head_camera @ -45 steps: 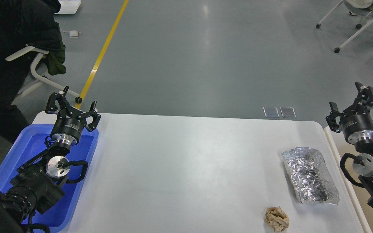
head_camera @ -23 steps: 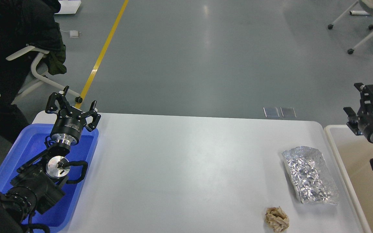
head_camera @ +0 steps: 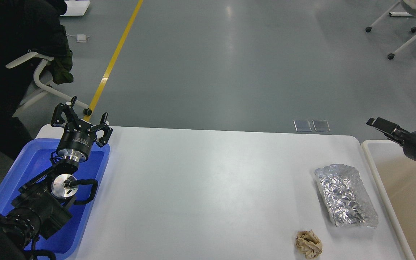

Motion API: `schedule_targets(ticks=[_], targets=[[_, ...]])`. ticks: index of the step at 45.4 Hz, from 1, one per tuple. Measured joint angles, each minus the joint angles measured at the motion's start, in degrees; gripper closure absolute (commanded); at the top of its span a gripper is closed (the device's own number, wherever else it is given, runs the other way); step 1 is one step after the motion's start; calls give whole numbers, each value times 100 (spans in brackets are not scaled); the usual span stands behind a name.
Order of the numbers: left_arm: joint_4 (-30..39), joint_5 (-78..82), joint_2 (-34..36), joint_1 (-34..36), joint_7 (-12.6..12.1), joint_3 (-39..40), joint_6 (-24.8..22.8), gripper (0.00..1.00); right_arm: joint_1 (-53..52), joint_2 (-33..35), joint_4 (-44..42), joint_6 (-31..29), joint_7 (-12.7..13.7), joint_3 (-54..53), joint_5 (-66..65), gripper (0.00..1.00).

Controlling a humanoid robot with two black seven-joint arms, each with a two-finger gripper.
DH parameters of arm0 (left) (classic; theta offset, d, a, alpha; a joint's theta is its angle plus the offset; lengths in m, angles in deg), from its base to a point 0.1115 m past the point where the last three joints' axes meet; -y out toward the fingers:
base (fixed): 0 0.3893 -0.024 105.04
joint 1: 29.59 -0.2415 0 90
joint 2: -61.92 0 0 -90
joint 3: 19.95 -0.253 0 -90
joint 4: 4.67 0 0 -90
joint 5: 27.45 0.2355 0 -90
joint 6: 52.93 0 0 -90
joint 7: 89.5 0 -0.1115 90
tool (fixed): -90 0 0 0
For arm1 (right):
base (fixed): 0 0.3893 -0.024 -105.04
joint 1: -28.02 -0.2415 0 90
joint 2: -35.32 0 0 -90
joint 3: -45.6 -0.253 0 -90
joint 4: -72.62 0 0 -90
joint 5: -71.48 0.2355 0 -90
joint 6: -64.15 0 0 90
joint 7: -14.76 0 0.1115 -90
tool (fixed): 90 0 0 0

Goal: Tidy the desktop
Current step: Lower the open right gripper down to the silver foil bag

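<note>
The left gripper [head_camera: 81, 121] hangs with its fingers spread wide and nothing between them, poised high above the blue tray [head_camera: 13, 184], touching nothing. I read that as a parked pose over a drop-off place. The tray lies directly under that arm, at the left end of the desktop [head_camera: 208, 187].

The right gripper [head_camera: 385, 125] shows edge-on at the picture's right side, so I cannot tell whether it is spread or closed, but it carries nothing. It hangs over the far end of the cream bin [head_camera: 370, 159], which sits just beside the desktop's right end.

Below and to the left of that gripper, near it, lies a crumpled foil sheet [head_camera: 345, 195]. Nearer the robot, beyond the foil, sits a crumpled paper ball [head_camera: 308, 244]. Both rest on the desktop close to the bin, likely so this arm can clear them. Judging by that, the tidying is unfinished.
</note>
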Motion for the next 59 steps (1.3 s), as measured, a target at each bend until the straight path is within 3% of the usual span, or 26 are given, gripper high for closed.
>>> schedule_targets(ticks=[7, 18, 36, 59], targets=[[0, 0, 0, 0, 0, 0, 0, 0, -155, 0, 0, 423, -1, 680, -1359, 1], [1, 0, 0, 0, 0, 3, 0, 0, -180, -138, -6, 1025, -6, 1612, -2306, 2], [2, 0, 0, 0, 0, 6, -1, 0, 304, -414, -190, 1412, -2, 1949, -2589, 3], [0, 0, 0, 0, 0, 5, -1, 0, 886, -729, -496, 1670, -1, 1822, -2283, 12]])
